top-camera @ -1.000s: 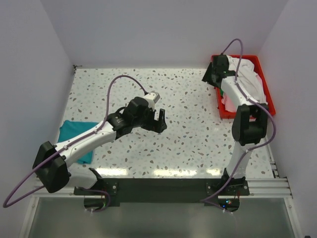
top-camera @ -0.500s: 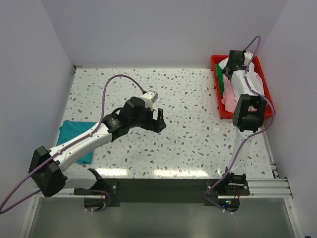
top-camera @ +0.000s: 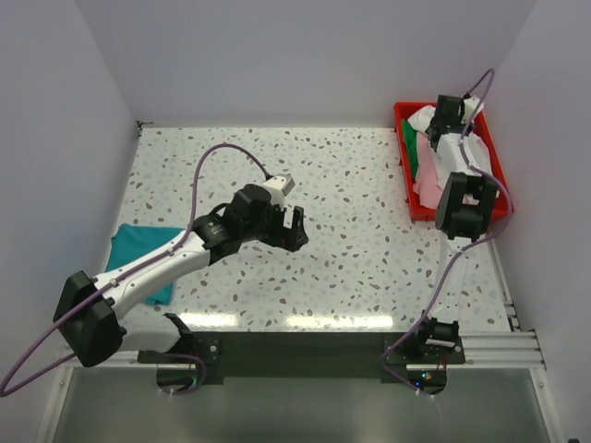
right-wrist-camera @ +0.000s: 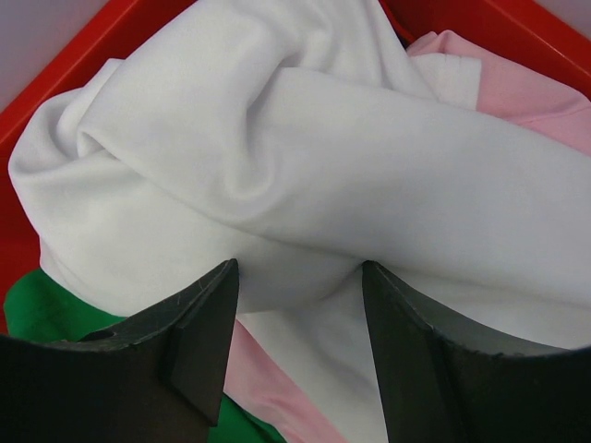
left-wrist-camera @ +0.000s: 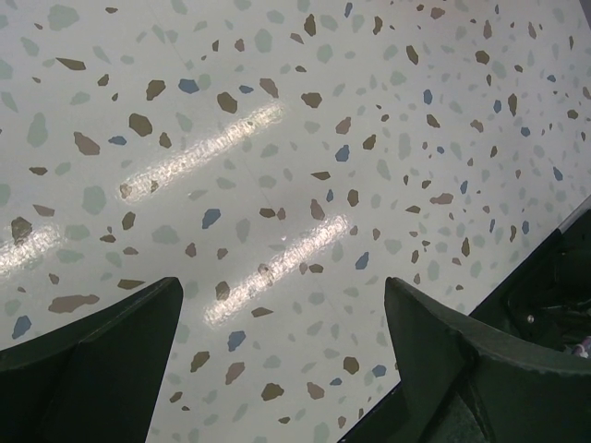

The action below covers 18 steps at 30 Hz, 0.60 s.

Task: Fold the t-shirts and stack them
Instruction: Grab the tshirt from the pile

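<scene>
The speckled table [top-camera: 369, 175] fills most of the top view. The left arm [top-camera: 157, 268] reaches from the near left corner out toward the middle. The right arm [top-camera: 462, 198] stands along the right edge and bends over to the far right corner.

In that far right corner sits the red bin [top-camera: 401, 113], with three tees heaped in it. The white tee [right-wrist-camera: 305, 138] lies crumpled on top and takes up most of the bin. The pink tee [right-wrist-camera: 536, 83] shows beneath it on the side nearer the table's near edge. The green tee [right-wrist-camera: 37, 309] is tucked under both against the bin's left wall.

The teal tee [top-camera: 138, 240] lies apart from the others on the table by the left edge, toward the near left corner. It looks folded flat, and the left arm crosses over part of it.

The left gripper [left-wrist-camera: 282, 295] hangs above bare table near the middle. Its jaws are spread wide with nothing between them.

The right gripper [right-wrist-camera: 297, 277] points down into the bin right over the white tee. Its jaws are parted and not clamped, with a bulge of white cloth showing in the gap. Whether the fingertips [right-wrist-camera: 217, 305] touch the cloth cannot be told.
</scene>
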Each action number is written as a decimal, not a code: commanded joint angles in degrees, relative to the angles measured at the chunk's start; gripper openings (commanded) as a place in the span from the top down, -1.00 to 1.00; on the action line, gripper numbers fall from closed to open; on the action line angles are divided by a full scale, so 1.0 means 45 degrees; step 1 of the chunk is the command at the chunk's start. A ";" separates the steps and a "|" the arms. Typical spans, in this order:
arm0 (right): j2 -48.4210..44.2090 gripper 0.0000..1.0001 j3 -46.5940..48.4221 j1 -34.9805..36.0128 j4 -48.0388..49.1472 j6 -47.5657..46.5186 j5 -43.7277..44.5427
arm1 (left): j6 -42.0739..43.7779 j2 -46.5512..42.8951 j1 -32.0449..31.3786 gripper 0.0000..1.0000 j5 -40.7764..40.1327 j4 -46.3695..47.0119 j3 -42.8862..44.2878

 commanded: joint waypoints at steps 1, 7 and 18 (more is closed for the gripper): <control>0.0334 -0.20 0.0866 0.0052 0.0934 0.0020 0.0622 | 0.0089 -0.0195 0.0107 -0.92 -0.0169 0.0341 -0.0118; 0.0685 -0.19 0.1003 0.0032 0.1266 0.0255 0.0582 | 0.0089 -0.0117 0.0243 -0.93 -0.0169 0.0439 -0.0254; 0.0531 0.76 0.0615 0.0052 0.1754 0.0470 0.0622 | 0.0089 -0.0077 0.0497 -0.93 0.0026 0.0556 -0.0313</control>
